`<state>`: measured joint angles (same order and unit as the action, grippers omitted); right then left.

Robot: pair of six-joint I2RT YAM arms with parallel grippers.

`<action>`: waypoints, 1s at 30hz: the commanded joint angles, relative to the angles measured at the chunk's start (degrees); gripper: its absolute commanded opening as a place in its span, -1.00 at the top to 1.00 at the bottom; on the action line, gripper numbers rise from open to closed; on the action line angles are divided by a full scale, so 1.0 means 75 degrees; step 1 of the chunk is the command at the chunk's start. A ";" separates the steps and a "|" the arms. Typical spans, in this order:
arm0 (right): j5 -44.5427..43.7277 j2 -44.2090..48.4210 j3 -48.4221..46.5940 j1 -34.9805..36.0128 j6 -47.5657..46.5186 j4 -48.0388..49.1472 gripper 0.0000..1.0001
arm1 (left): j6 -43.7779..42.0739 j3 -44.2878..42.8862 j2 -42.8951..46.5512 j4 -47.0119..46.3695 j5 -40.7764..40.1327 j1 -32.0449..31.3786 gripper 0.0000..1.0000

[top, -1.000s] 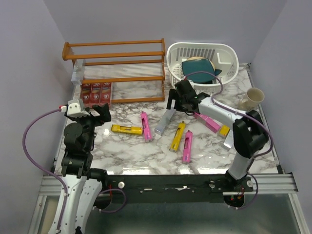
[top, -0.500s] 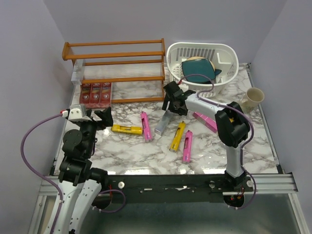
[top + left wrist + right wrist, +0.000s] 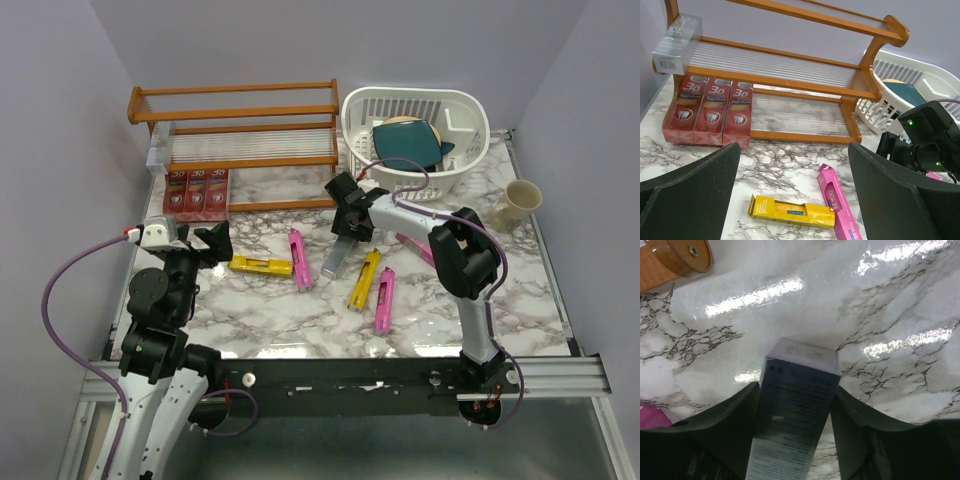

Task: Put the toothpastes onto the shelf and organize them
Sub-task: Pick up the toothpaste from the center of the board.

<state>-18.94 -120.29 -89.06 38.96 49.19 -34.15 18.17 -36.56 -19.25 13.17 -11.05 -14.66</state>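
My right gripper (image 3: 348, 222) (image 3: 796, 427) is closing around the upper end of a silver-grey toothpaste (image 3: 334, 260) (image 3: 795, 405) lying on the marble table, with its fingers (image 3: 735, 422) along both long sides. The orange-brown shelf (image 3: 235, 115) (image 3: 790, 65) stands at the back left, with three red toothpastes (image 3: 197, 190) (image 3: 710, 110) on its lower tier and a silver one (image 3: 157, 148) (image 3: 677, 47) at the left end of the slatted tier. My left gripper (image 3: 205, 243) (image 3: 795, 197) hovers open above a yellow toothpaste (image 3: 259, 265) (image 3: 792, 212) and a pink one (image 3: 299, 258) (image 3: 837, 207).
A yellow carton (image 3: 364, 279) and a pink carton (image 3: 384, 299) lie mid-table, and another pink one (image 3: 415, 247) sits partly under the right arm. A white slotted basket (image 3: 470, 150) (image 3: 900, 80) stands at the back right, a beige cup (image 3: 515, 203) beside it.
The right arm swung left and down onto the silver-grey carton, and its jaws went from wide open to partly closed around it. The left arm barely shifted.
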 commanded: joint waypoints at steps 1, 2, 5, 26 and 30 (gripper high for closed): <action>0.0157 0.0405 0.0704 0.0055 0.0215 0.0286 -0.20 | -0.0079 0.0081 -0.0129 0.0119 0.0184 -0.0038 -0.98; 0.0216 0.0487 0.0799 0.0055 0.0238 0.0381 -0.17 | -0.0079 0.0070 -0.0176 0.0131 0.0230 -0.0038 -0.98; 0.0310 0.0803 0.1150 0.0055 0.0344 0.0686 0.06 | -0.0056 0.0011 -0.0328 0.0224 0.0348 -0.0038 -0.98; 0.1517 0.5444 0.5356 -0.0026 0.0075 0.5548 0.58 | 0.2087 -0.2393 -0.1289 0.2077 0.2281 -0.0026 -0.98; 0.1868 0.5971 0.5943 -0.0027 -0.0719 0.6508 0.62 | 0.2393 -0.1773 -0.1640 0.1259 0.3030 -0.0038 -0.98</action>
<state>-9.19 -79.92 -48.99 38.94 49.82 1.13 31.64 -54.08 -28.62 28.62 1.72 -14.74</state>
